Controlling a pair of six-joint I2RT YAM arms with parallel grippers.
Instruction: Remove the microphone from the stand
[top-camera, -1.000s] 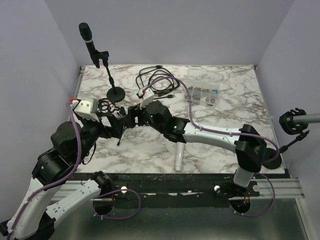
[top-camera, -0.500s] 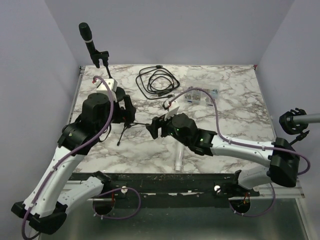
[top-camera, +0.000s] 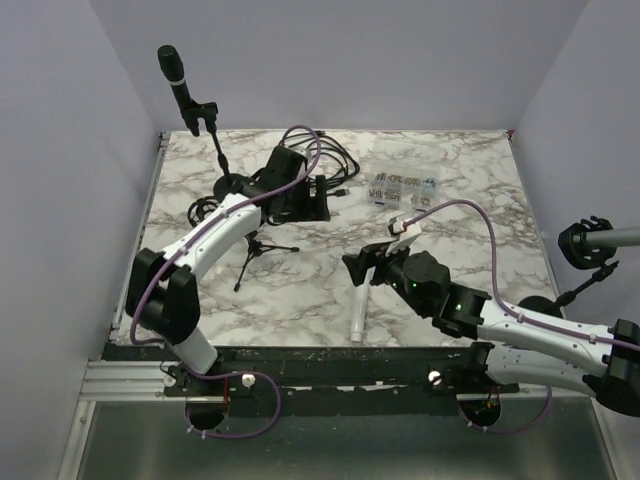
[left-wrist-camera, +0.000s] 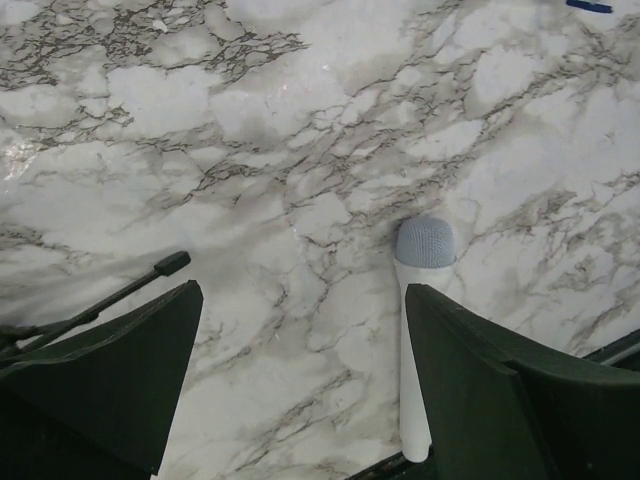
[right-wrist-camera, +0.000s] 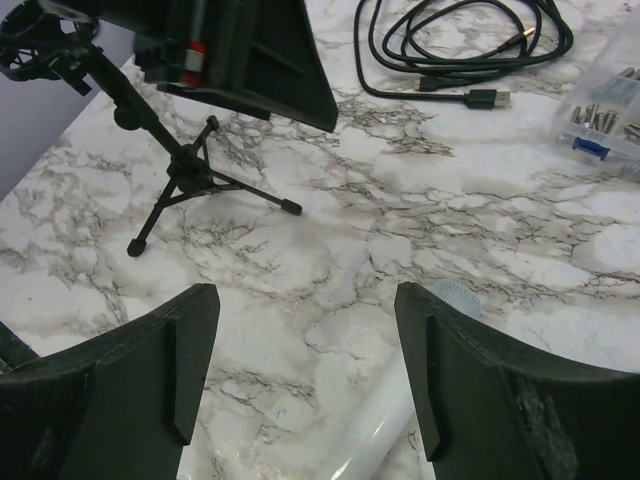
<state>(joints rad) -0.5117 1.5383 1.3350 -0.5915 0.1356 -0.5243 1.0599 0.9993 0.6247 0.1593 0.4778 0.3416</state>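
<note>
A white microphone (top-camera: 357, 316) with a grey mesh head (left-wrist-camera: 425, 243) lies flat on the marble near the front edge, apart from any stand. A small black tripod stand (top-camera: 256, 249) stands left of it, its ring clip (right-wrist-camera: 27, 50) holding nothing. My right gripper (top-camera: 359, 268) hovers open high above the table, nothing between its fingers. My left gripper (top-camera: 318, 197) is raised over the middle back of the table, open and empty. A black microphone (top-camera: 173, 72) sits clipped in a tall round-based stand (top-camera: 234, 186) at the back left.
A coiled black cable (top-camera: 318, 160) lies at the back centre. A clear box of small parts (top-camera: 403, 187) sits right of the cable. Another stand with a black clip (top-camera: 583, 243) stands on the table at its right edge.
My left arm has swung from the left down and across to the back centre. My right arm has drawn back to the right and nearer. Tripod and white microphone stay put.
</note>
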